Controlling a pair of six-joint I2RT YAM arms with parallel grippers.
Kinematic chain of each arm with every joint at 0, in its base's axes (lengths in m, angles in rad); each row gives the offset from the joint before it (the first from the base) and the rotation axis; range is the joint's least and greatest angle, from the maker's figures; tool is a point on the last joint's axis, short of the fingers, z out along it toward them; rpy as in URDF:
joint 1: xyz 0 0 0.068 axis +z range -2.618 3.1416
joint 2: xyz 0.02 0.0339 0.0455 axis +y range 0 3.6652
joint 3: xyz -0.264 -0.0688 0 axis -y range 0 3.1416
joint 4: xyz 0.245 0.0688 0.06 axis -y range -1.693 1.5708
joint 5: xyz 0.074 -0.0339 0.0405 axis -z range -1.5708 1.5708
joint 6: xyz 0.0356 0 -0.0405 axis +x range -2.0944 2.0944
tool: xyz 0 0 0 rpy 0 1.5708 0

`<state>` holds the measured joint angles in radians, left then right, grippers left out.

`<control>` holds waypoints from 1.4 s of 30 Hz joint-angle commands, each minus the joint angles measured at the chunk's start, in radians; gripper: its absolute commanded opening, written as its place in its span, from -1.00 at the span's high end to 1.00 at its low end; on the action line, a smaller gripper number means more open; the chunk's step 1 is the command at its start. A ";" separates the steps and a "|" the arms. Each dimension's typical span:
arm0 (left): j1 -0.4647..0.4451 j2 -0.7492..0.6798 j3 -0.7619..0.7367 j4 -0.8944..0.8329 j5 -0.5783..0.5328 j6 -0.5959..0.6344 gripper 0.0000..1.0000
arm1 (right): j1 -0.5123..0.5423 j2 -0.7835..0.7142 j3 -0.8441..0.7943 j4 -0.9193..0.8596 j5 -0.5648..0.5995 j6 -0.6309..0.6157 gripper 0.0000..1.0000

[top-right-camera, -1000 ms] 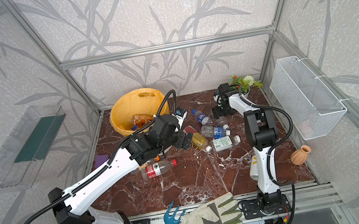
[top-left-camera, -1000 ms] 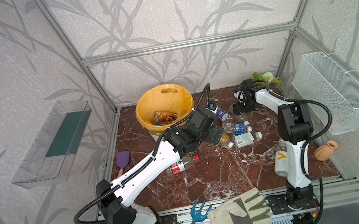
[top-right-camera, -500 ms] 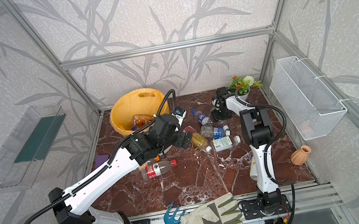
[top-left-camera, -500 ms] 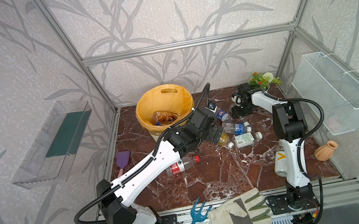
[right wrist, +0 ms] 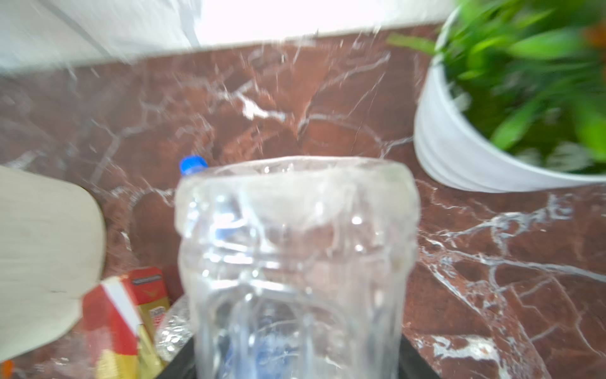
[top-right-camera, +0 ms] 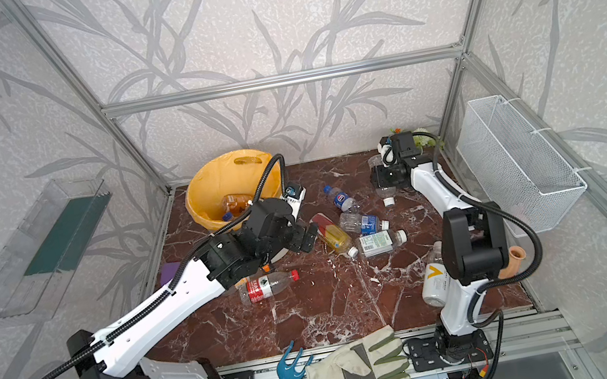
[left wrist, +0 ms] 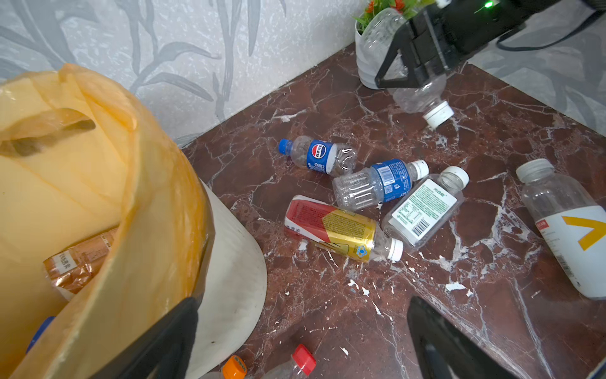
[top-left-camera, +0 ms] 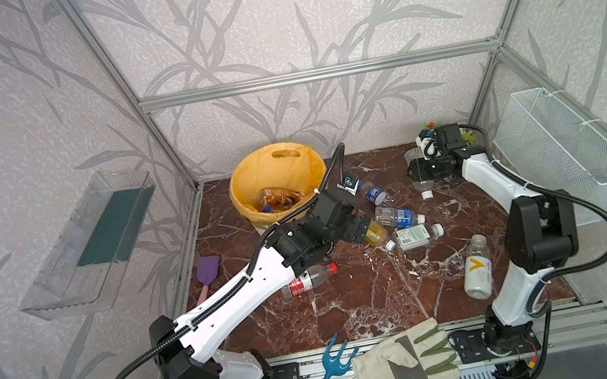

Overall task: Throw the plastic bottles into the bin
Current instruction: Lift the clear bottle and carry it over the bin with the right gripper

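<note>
Bottles [left wrist: 377, 183] lie mostly on the floor, with a few already in the bin [top-left-camera: 246, 186] at the back left; its yellow bag is folded over the rim, which holds the mouth wide for drops. Your left gripper [left wrist: 303, 305] hangs just beside the bin, fingers spread wide with nothing between them, facing the cluster of four near the middle. I judge it placed to pick the red-and-yellow bottle [left wrist: 334, 226], the nearest. Further right, your right gripper [left wrist: 416, 62] has its fingers closed across the body of a clear bottle [left wrist: 419, 95], tilted cap-down just beside the flower pot [left wrist: 365, 77]. Whether the cap touches the floor, you cannot tell. A white bottle [top-left-camera: 477, 274] lies apart at the right.

Both top views show a red-capped bottle [top-left-camera: 309, 280] partly under the left arm; the left wrist view catches only its cap. That wrist view shows the right grip side-on. The right wrist view is blurred and filled by the clear bottle's base, so the fingers barely show there
</note>
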<state>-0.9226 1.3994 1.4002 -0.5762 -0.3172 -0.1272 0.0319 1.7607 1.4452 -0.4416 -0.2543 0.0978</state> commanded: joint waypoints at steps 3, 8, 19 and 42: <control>0.003 -0.103 -0.072 0.090 -0.064 -0.016 -0.99 | -0.005 -0.170 -0.119 0.205 -0.176 0.169 -0.23; 0.011 -0.190 -0.146 0.150 -0.148 -0.056 -0.99 | 0.033 -0.282 -0.263 0.563 -0.314 0.434 -0.18; 0.013 -0.417 -0.253 0.181 -0.272 -0.053 -0.98 | 0.226 -0.274 -0.163 0.874 -0.351 0.701 -0.19; 0.013 -0.557 -0.304 0.095 -0.443 -0.040 -0.98 | 0.547 -0.015 0.435 0.288 -0.243 0.300 -0.98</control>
<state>-0.9142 0.8410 1.1011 -0.4854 -0.7399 -0.1753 0.5865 1.8565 1.8675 -0.1196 -0.5396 0.4870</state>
